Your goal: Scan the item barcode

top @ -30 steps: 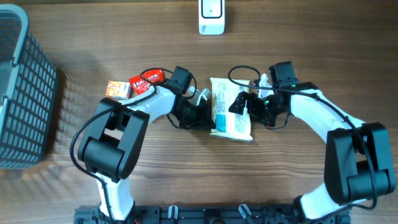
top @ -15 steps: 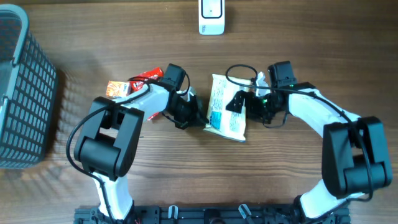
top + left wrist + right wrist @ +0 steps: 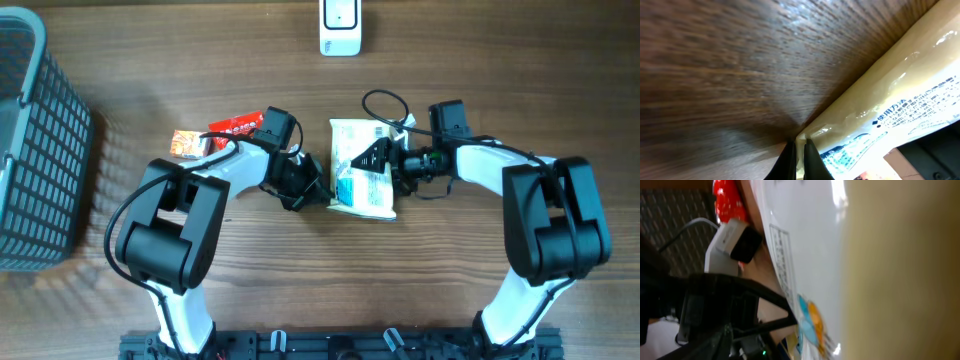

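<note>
The item is a cream and white printed packet [image 3: 362, 170] lying mid-table, long side running away from me. My left gripper [image 3: 318, 193] is shut on its lower left edge; in the left wrist view the dark fingertips [image 3: 791, 155] pinch the packet [image 3: 890, 100] at its corner, just above the wood. My right gripper [image 3: 383, 158] reaches in from the right and lies over the packet's upper half. The packet [image 3: 805, 245] fills the right wrist view, and my own fingers do not show clearly there. No barcode can be made out.
A white scanner-like device [image 3: 340, 27] stands at the far edge, centre. A red packet [image 3: 236, 125] and an orange one [image 3: 187, 143] lie left of the left arm. A grey mesh basket [image 3: 35, 150] occupies the left side.
The packet has slid left and toward the far edge, held by the left gripper. The right gripper has moved left, further over the packet.
</note>
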Controlling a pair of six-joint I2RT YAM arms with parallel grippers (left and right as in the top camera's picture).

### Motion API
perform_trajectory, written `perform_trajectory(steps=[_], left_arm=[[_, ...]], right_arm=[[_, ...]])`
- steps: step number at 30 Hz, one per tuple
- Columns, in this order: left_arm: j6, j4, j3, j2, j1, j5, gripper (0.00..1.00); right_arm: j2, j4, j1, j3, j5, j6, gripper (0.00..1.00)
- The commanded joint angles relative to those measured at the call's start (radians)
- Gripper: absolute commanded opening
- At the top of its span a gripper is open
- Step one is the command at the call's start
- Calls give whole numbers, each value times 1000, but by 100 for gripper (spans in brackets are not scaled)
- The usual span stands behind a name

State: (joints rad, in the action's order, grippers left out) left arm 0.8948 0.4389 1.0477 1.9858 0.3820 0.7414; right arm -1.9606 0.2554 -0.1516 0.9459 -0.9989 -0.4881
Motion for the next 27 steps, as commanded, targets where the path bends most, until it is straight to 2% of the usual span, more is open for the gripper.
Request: perform_trajectory(steps=[1, 7, 13, 21, 23, 25, 27], left_arm=[[64, -17, -29, 27, 29, -62, 4], [84, -35, -29, 27, 42, -62, 4], [78, -35, -29, 27, 42, -64, 4], [80, -47, -29, 27, 21, -76, 4], [82, -48, -29, 27, 18, -76, 4], [82, -61, -29, 27, 18, -66, 4], [77, -87, -29, 27, 18, -48, 4]], right_arm=[[-71, 71, -27, -51, 99, 1, 79], [-71, 113, -27, -51, 101, 40, 79], [-71, 114, -27, -50, 120, 39, 63], [-70, 138, -10, -21, 164, 43, 64], [-70, 131, -2, -20, 163, 43, 60], [-70, 131, 9, -20, 163, 53, 54], [-69, 134, 25, -20, 164, 69, 36]])
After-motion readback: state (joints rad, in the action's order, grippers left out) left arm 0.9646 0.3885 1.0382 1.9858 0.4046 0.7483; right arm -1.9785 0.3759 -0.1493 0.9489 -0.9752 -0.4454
